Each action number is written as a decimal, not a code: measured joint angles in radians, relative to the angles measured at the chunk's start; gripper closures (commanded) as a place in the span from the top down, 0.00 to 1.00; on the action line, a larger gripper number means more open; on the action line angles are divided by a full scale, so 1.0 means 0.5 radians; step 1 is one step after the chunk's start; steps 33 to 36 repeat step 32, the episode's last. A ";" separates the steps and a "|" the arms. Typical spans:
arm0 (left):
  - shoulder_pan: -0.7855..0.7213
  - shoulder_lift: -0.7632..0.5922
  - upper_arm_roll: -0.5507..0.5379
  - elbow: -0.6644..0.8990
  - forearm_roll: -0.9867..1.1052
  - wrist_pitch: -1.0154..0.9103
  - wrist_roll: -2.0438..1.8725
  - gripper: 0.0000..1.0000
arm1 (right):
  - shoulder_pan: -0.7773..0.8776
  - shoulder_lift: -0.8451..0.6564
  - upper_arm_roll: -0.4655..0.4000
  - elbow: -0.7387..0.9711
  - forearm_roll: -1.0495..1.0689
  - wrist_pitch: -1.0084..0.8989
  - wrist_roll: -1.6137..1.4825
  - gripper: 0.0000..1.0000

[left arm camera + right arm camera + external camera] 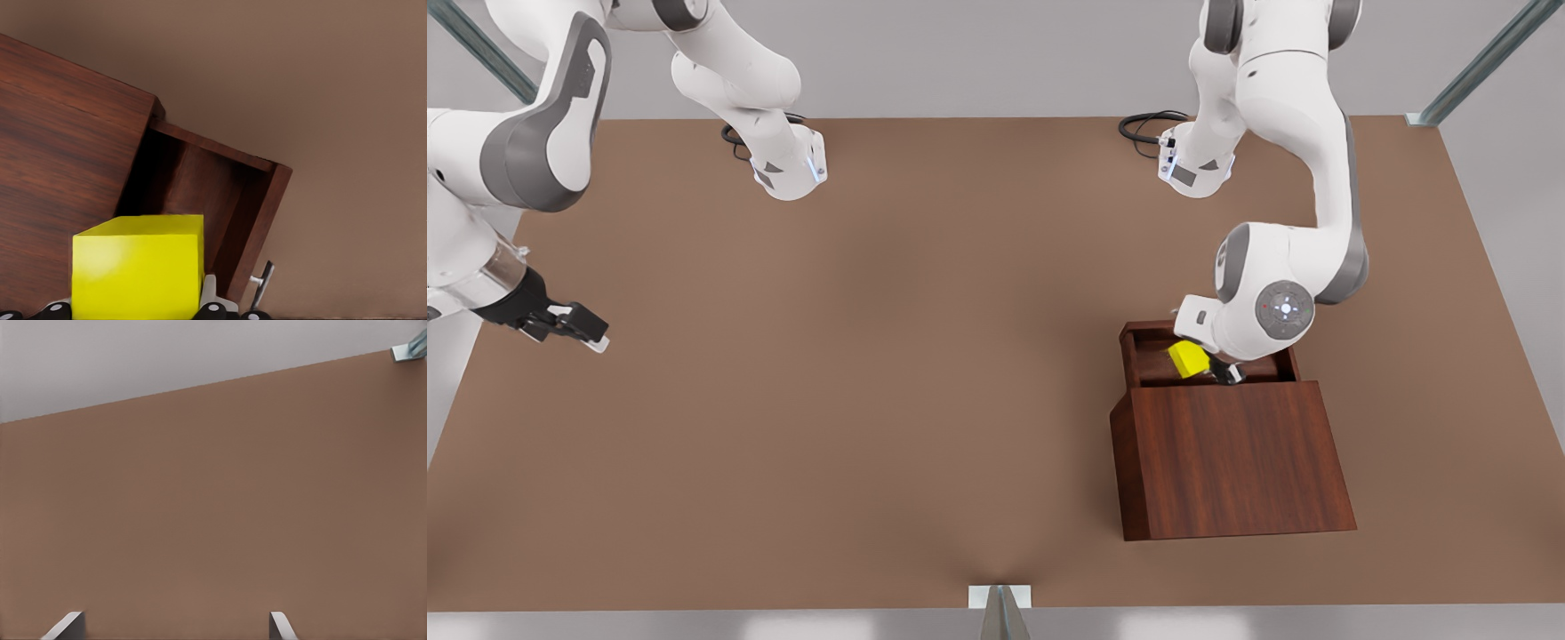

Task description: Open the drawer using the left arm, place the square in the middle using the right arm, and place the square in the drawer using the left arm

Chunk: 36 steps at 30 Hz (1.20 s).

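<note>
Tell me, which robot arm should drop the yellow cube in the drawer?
The left. The left gripper holds the yellow cube over the open drawer. The right gripper waits open, far off.

The left arm was bent sharply down on the front view's right, its tool (1214, 366) clamped on a yellow cube (1189, 358). The right arm waited at the front view's left edge, its tool (578, 329) parted wide above the bench (871, 356).
</note>
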 measured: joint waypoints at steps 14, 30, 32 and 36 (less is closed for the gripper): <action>-0.003 0.016 0.076 -0.079 -0.037 -0.059 0.147 1.00 | -0.013 0.000 0.000 0.003 0.003 0.004 0.002 1.00; 1.339 -0.372 -1.539 0.437 0.466 -0.118 -2.336 1.00 | -0.010 -0.003 0.000 0.002 0.000 0.002 0.002 1.00; 1.333 -0.392 -1.544 0.409 0.568 -0.110 -2.344 1.00 | -0.011 -0.003 0.000 0.003 0.000 0.002 0.002 1.00; 1.333 -0.392 -1.544 0.409 0.568 -0.110 -2.344 1.00 | -0.011 -0.003 0.000 0.003 0.000 0.002 0.002 1.00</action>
